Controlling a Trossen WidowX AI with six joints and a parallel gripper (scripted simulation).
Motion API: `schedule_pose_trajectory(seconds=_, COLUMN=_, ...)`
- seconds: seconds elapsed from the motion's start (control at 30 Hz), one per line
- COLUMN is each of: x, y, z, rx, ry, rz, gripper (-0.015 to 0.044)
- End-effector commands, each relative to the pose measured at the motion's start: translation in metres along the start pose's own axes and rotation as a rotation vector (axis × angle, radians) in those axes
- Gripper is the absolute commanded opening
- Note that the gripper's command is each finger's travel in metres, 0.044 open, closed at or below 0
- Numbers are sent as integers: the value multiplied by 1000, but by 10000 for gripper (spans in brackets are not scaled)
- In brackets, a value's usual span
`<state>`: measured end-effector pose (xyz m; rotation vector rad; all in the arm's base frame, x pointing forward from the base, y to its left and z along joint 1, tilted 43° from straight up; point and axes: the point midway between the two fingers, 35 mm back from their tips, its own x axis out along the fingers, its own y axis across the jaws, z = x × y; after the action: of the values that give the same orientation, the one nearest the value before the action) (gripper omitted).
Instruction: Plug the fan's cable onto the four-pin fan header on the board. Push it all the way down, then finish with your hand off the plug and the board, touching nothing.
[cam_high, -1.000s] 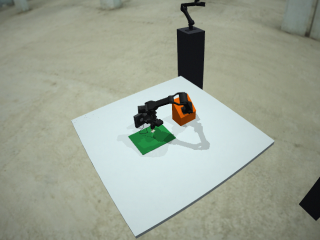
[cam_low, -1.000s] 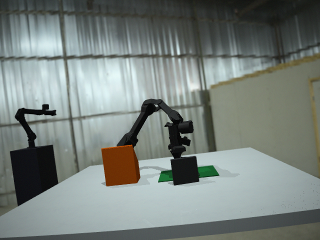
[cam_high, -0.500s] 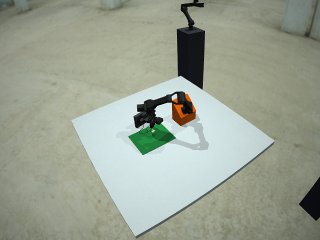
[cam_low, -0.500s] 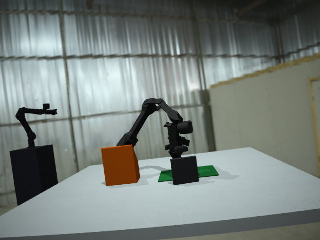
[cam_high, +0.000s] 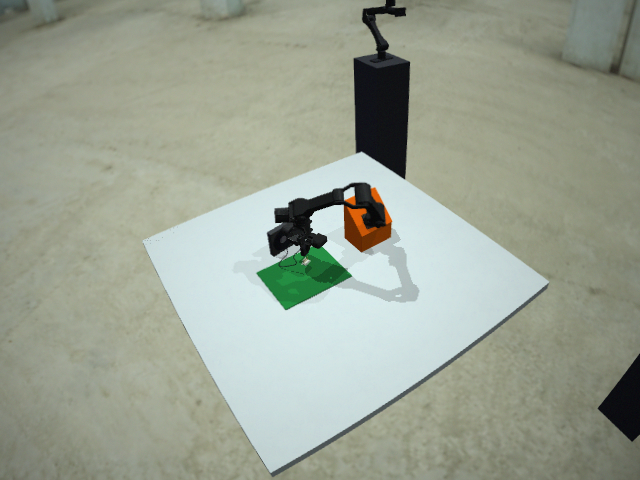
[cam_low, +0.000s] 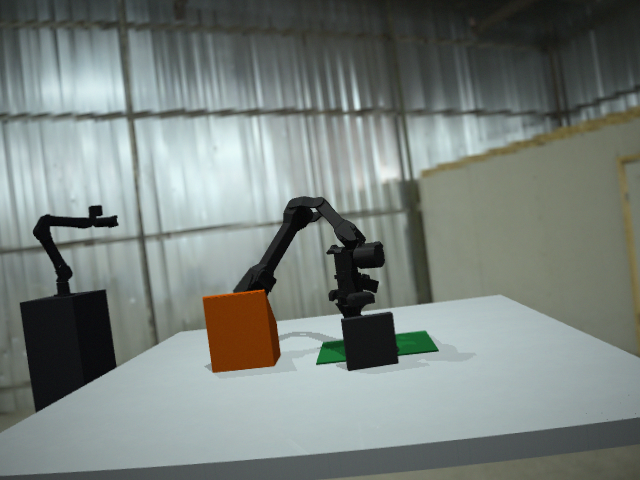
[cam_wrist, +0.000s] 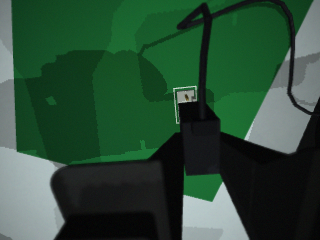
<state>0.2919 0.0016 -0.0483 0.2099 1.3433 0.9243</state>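
Observation:
My gripper (cam_high: 305, 251) (cam_wrist: 194, 137) is shut on the black plug (cam_wrist: 201, 137) of the fan's cable. The cable (cam_wrist: 204, 65) rises from the plug and loops off to the right in the wrist view. The white four-pin header (cam_high: 306, 261) (cam_wrist: 185, 94) is on the green board (cam_high: 289, 295) (cam_low: 419, 341) (cam_wrist: 37, 35). In the wrist view the plug covers the header's lower right part, and a bit of its inside shows at the plug's upper left. The gap between plug and header cannot be judged. The black fan (cam_high: 277, 240) (cam_low: 370, 342) stands upright beside the board, and hides the fingertips in the exterior view.
The orange block (cam_high: 356, 224) (cam_low: 242, 330) stands at the arm's base. The white table (cam_high: 361, 351) (cam_low: 232, 418) carries the board, fan and block. A second arm (cam_high: 376, 33) (cam_low: 49, 242) stands on a dark pedestal (cam_high: 381, 113) (cam_low: 69, 341) beyond the table.

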Motion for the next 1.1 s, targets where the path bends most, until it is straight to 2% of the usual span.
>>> schedule_pose_trajectory(seconds=0.0, x=7, y=0, z=-1, rx=-4, ry=3, rz=-2, gripper=0)
schedule_pose_trajectory(seconds=0.1, x=22, y=0, z=-1, rx=-4, ry=2, rz=-1, gripper=0)
schedule_pose_trajectory(seconds=1.07, x=24, y=0, z=1, rx=7, ry=2, rz=-1, gripper=0)
